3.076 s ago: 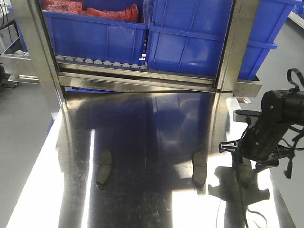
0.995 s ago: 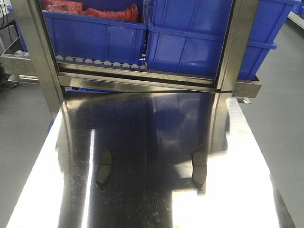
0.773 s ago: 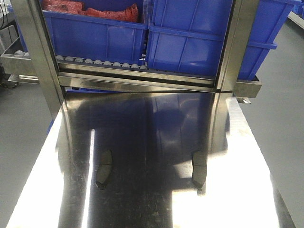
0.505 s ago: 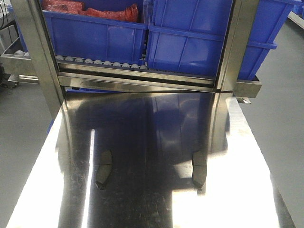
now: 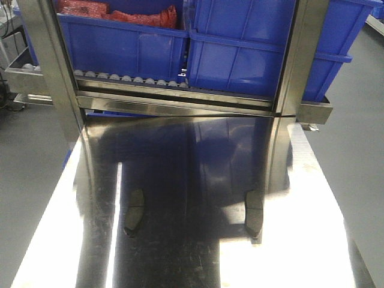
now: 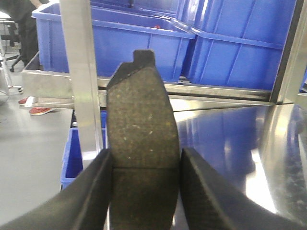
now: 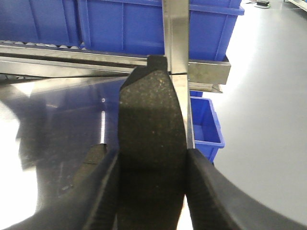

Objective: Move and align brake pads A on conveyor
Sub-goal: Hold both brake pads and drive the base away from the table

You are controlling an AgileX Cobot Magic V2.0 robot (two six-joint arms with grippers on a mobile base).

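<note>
**Carrying step, both arms loaded.** The left gripper (image 6: 144, 160) pinches one brake pad (image 6: 141, 115) across its narrow width, with a finger pressed on either edge at the level of the cross groove. The right gripper (image 7: 152, 163) clamps a second pad (image 7: 151, 110) in the same manner.

In each wrist view the pad's long axis runs straight out from between the fingers. Its notched end points away from the wrist toward the blue bins (image 6: 216, 52), and its rough friction face is turned to the camera. Each held pad hangs near a side edge of the steel table (image 5: 312, 198) — how high cannot be told.

A third pad (image 5: 133, 213) lies flat on the table to the robot's left and a fourth pad (image 5: 253, 214) to its right. They are well apart, with long axes roughly parallel and running away from the robot.

The conveyor appears in no view, and neither arm shows in the front view.

Judged next move — carry both held pads to the belt and lay them flat with long axes parallel. The two on the table would follow.
</note>
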